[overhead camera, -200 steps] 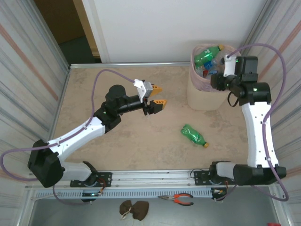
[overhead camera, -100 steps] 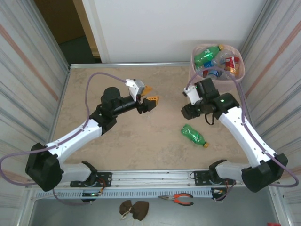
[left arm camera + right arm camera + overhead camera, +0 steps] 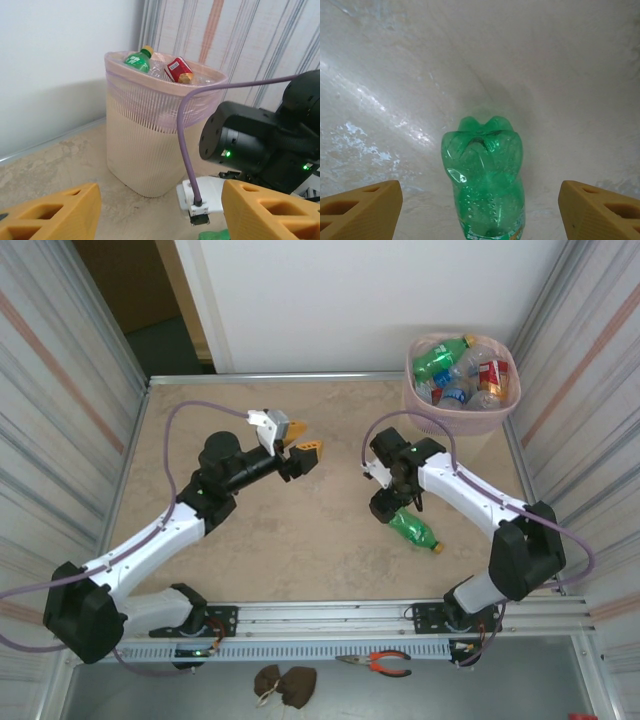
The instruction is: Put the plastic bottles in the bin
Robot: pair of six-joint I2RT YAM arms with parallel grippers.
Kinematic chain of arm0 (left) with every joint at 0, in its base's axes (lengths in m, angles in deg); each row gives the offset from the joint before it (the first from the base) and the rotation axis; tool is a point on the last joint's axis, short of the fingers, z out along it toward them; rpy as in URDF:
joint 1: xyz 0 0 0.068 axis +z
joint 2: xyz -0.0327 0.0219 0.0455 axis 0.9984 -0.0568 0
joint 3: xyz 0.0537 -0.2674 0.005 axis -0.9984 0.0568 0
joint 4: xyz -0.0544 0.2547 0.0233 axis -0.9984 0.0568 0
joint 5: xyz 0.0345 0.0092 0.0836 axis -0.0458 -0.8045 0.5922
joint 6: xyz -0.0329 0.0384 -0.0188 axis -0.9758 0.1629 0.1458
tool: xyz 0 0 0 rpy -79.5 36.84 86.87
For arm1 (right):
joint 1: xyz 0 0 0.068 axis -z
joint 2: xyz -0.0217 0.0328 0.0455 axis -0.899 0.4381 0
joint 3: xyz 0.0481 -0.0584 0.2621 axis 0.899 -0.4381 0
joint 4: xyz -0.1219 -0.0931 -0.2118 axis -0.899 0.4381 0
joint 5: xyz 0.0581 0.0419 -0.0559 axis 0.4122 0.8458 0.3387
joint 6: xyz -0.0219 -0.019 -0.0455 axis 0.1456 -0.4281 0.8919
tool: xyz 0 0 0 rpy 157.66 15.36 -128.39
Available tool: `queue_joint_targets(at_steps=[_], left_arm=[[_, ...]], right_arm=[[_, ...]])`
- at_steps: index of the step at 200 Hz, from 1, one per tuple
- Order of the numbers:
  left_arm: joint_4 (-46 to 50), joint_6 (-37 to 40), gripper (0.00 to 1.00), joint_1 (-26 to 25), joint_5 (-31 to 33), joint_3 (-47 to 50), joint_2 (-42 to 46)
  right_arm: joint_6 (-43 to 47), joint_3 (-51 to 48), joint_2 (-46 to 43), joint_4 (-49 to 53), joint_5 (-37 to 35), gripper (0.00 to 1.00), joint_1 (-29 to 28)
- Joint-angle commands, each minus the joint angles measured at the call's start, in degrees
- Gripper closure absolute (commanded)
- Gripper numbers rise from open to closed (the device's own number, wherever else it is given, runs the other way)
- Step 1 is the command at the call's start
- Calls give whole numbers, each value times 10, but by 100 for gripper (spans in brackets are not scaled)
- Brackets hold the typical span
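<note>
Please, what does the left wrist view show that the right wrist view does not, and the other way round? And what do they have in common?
Left wrist view: the bin, pink-lined and heaped with bottles, and the right arm with its purple cable. Right wrist view: the base of the green bottle, lying on the table between the fingers of the open right gripper, untouched. Both: beige tabletop and orange fingers standing apart; the left gripper is also open and empty.
</note>
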Motion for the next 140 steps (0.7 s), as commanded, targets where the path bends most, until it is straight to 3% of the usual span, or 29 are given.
queue_joint_targets(at_steps=[1,56,140], left_arm=[[6,-10,34,4,10,6,17],[9,-17,34,7,14,6,20],[20,-21,34,13,24,18,43]], right_arm=[[8,-11,20,25,12,18,21],[24,-21,78,12,51,17,58],[26,-39,151,-17,71,26,70]])
